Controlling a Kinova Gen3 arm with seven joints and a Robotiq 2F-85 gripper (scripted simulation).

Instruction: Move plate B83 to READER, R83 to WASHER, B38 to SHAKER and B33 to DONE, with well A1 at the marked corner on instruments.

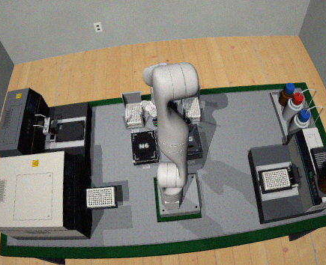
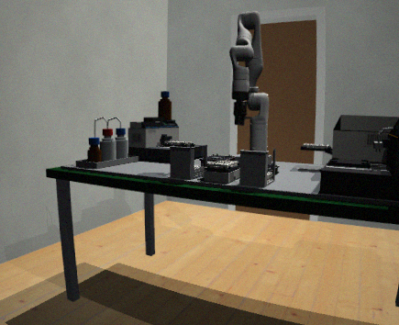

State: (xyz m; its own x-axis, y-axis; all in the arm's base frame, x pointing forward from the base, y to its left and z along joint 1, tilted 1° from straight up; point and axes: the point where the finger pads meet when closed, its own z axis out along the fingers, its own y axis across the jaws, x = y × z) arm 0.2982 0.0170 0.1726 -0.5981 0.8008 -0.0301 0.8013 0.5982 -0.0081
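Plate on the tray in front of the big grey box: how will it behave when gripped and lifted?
The plate is probably rigid: a flat rectangular block with a well grid. Likely light for its size, being thin and hollowed. Lying flat, it shouldn't roll or tip, though its smooth narrow sides might slip in the jaws.

Grey counter [image 1: 229,112] edged green; white grid-patterned plates [image 1: 100,197]; black nest N6 [image 1: 145,147] lettered white beside the dark tool [image 2: 239,111].

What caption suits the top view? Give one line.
White seven-joint arm leaning over grey deck toward two rear stack racks, open gripper empty.
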